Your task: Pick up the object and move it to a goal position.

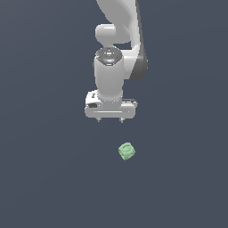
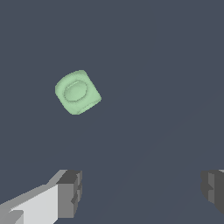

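Note:
The object (image 1: 127,151) is a small pale mint-green block with rounded corners and a ring mark on its upper face, lying on the dark grey floor. In the wrist view the object (image 2: 78,92) lies apart from both fingers. My white gripper (image 1: 110,120) hangs above the floor, behind the block and a little toward the exterior view's left. It stands open, and nothing is between its dark fingertips (image 2: 70,192). The gap between the fingers is far wider than the block.
The white arm (image 1: 116,49) rises behind the gripper to the top of the exterior view. A plain dark grey surface (image 1: 44,178) fills everything else.

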### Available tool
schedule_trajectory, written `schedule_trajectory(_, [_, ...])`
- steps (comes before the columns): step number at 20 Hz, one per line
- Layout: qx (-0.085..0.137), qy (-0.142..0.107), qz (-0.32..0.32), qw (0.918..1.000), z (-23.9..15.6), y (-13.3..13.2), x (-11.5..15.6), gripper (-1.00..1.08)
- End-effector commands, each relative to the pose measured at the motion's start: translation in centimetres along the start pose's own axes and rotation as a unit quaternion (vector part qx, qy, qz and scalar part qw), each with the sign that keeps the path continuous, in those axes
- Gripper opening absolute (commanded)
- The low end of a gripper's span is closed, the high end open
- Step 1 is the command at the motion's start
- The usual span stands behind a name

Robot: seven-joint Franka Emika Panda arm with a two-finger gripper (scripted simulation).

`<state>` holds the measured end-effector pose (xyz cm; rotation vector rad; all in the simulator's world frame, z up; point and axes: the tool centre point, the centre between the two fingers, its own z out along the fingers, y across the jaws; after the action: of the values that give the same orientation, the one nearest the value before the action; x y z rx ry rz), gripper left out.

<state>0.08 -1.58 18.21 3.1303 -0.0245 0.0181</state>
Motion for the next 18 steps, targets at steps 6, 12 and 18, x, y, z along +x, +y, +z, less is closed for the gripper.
schedule_trajectory(6, [0.002,-0.012,-0.006,0.9999,0.7,-0.6,-0.6,1.00])
schedule_trajectory(12, [0.004,-0.022,-0.012,0.9997,1.2,-1.0,-1.0,1.00])
schedule_trajectory(18, [0.004,-0.021,-0.016,0.9996,1.3,-1.1,-0.8,1.00])
